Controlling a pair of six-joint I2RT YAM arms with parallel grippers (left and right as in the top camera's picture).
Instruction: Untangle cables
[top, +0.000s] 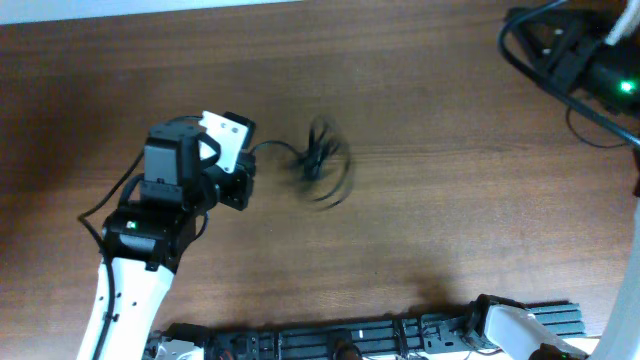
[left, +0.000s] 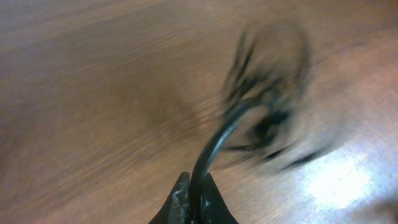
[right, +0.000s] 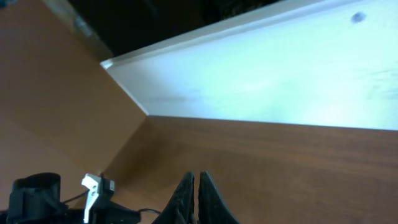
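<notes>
The cables (top: 322, 162) form a small black bundle of loops near the table's middle, blurred in the overhead view. One strand (top: 272, 148) runs left from the bundle to my left gripper (top: 248, 158). In the left wrist view that gripper (left: 194, 182) is shut on the strand (left: 214, 140), which curves up to the blurred bundle (left: 267, 93) above the wood. My right arm (top: 575, 55) sits at the far right corner, well away from the cables. In its wrist view the right gripper (right: 196, 178) is shut with nothing between its fingers.
A black rail with fittings (top: 400, 335) lies along the front edge of the brown wooden table (top: 450, 220). A white board (right: 280, 68) borders the table's far side in the right wrist view. The left arm (right: 37, 196) shows at that view's lower left.
</notes>
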